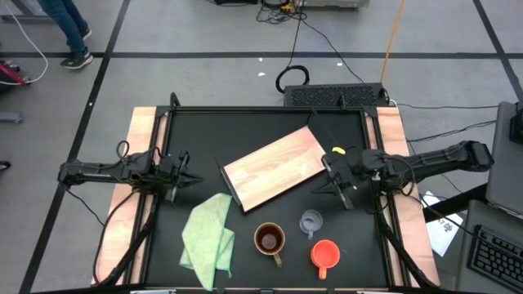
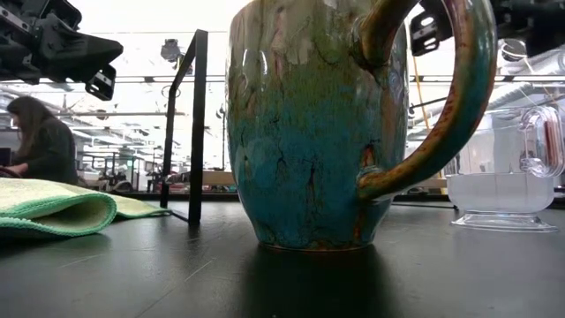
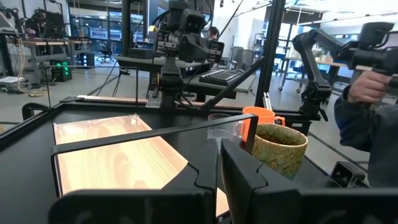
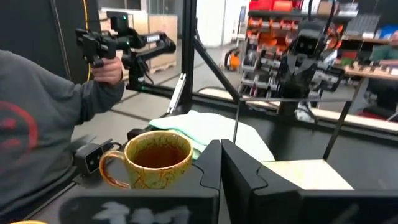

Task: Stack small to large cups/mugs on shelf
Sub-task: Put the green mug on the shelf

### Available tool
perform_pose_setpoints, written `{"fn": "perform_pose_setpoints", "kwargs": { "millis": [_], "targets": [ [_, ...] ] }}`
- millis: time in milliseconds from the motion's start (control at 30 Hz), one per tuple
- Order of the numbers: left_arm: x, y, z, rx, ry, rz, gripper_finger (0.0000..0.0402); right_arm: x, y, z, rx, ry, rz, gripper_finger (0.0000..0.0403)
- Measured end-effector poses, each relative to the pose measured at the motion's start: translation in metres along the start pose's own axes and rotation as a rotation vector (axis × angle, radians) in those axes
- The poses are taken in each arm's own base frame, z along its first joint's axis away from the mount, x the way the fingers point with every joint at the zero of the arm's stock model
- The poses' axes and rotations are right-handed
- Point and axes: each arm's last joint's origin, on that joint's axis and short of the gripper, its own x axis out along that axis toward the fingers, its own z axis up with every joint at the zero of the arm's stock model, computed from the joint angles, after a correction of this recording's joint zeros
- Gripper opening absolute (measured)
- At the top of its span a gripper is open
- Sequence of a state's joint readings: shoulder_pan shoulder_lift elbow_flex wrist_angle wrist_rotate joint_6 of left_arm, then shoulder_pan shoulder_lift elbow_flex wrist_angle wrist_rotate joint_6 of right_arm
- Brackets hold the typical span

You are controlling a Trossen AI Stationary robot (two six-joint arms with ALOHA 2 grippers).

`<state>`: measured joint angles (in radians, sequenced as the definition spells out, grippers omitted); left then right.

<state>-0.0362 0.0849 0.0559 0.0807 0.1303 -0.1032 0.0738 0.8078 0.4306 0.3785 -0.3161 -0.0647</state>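
The light-wood shelf [image 1: 274, 167] lies flat and askew at the middle of the black table. Near the front edge stand the brown mug [image 1: 270, 239], the small clear glass cup [image 1: 311, 221] and the orange-red mug [image 1: 325, 253], each upright on its base. In the low view the brown mug [image 2: 309, 132] fills the picture, with the glass cup [image 2: 508, 177] to its right. My left gripper [image 1: 189, 175] hovers shut, left of the shelf. My right gripper [image 1: 331, 175] hovers shut at the shelf's right end, above the table. Neither holds anything.
A light green cloth [image 1: 208, 237] lies crumpled at the front left, beside the brown mug. A black frame [image 1: 172, 110] rims the table. A person [image 4: 37, 124] stands by the table's near side holding a hand-held device.
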Motion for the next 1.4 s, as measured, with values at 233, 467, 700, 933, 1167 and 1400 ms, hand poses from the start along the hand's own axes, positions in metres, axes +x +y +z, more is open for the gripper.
{"fn": "perform_pose_setpoints", "kwargs": {
  "millis": [233, 467, 700, 933, 1167, 1400],
  "targets": [
    [0.000, 0.000, 0.000, 0.005, -0.001, 0.000, 0.0024, 0.028, -0.011, 0.026, 0.069, 0.061, 0.005, 0.0000],
    [0.000, 0.000, 0.000, 0.099, -0.001, 0.004, 0.0024, 0.049, -0.017, 0.043, 0.075, 0.082, 0.064, 0.0000],
    [0.000, 0.001, 0.000, 0.120, -0.003, 0.050, 0.0024, 0.074, -0.015, 0.055, 0.043, 0.124, 0.127, 0.0000],
    [0.000, 0.003, 0.000, 0.101, -0.007, 0.107, 0.0024, 0.105, -0.024, 0.049, 0.086, 0.245, 0.135, 0.0000],
    [0.000, 0.003, 0.000, 0.094, -0.005, 0.107, 0.0024, 0.134, -0.030, 0.052, 0.100, 0.380, 0.176, 0.0000],
    [0.000, 0.003, 0.000, 0.087, -0.005, 0.107, 0.0024, 0.157, -0.032, 0.045, 0.121, 0.486, 0.262, 0.0000]
  ]
}}
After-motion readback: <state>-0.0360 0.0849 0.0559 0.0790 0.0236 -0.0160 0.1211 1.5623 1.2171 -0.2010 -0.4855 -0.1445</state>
